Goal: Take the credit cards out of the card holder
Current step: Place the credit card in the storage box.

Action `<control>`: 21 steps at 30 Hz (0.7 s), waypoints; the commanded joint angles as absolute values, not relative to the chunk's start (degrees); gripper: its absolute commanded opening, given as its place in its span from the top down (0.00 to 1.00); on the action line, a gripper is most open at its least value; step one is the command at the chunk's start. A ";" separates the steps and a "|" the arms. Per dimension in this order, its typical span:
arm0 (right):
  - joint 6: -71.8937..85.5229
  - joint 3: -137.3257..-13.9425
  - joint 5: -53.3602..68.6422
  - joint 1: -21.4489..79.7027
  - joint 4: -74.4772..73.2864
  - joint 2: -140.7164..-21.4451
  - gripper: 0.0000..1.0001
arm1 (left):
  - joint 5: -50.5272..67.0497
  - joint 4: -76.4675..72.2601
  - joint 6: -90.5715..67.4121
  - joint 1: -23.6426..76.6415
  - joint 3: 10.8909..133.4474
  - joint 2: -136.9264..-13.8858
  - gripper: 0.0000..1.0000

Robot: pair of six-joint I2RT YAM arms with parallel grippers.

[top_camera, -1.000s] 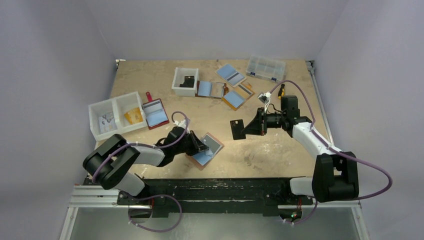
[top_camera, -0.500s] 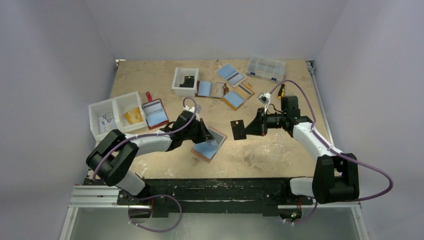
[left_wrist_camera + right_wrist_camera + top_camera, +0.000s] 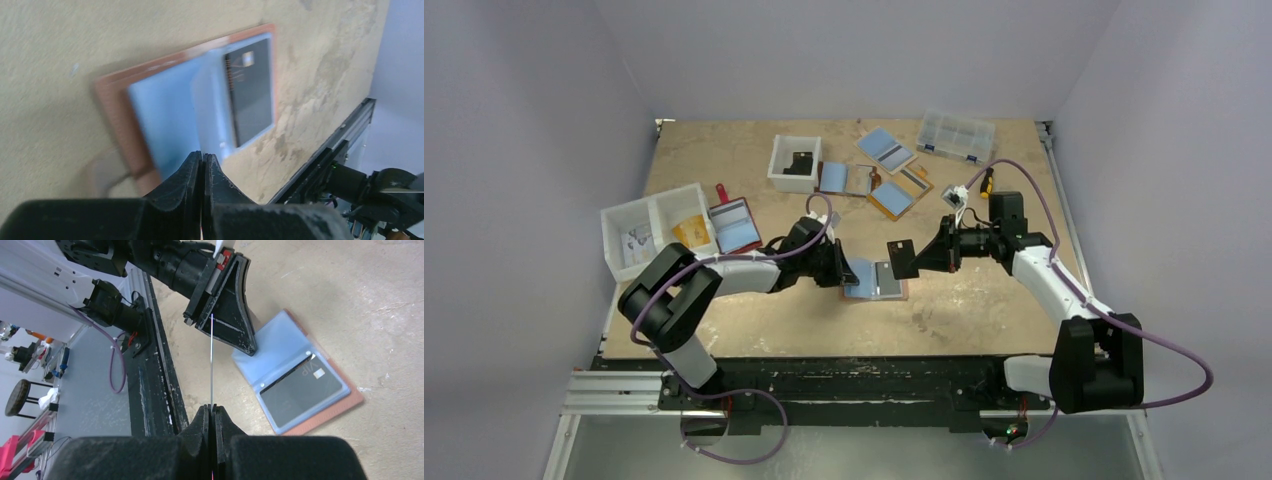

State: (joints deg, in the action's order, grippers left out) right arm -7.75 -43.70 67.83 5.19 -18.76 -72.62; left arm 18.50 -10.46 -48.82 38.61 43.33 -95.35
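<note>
While my right gripper [image 3: 212, 410] pinches one dark card [image 3: 900, 258] and my left gripper [image 3: 203, 159] clamps the card holder [image 3: 272, 352], I guess I must drop it, then pull the second card [image 3: 302, 390].

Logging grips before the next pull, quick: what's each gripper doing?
Left gripper: closed on the card holder edge.
Right gripper: closed on a dark card.

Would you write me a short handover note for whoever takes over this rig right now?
Left gripper: shut on the edge of the holder, which lies open.
Right gripper: shut on a dark card, held in the air.
Done: that card is out.
Left: a grey card sits in the holder's pocket; pull it out, then put both cards down.
</note>
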 commanded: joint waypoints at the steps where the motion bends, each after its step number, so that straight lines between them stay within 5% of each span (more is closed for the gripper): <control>1: -9.55 -46.21 67.61 4.89 -19.08 -71.41 1.00 | 14.49 -5.57 -48.60 38.21 39.63 -93.75 0.96; 11: -11.38 -47.12 67.32 4.87 -20.83 -71.92 1.00 | -1.23 9.26 -46.54 37.63 41.64 -82.48 0.70; 21: -15.98 -48.24 68.92 4.90 -24.16 -71.46 1.00 | -10.56 13.07 -46.28 37.06 41.05 -62.08 0.06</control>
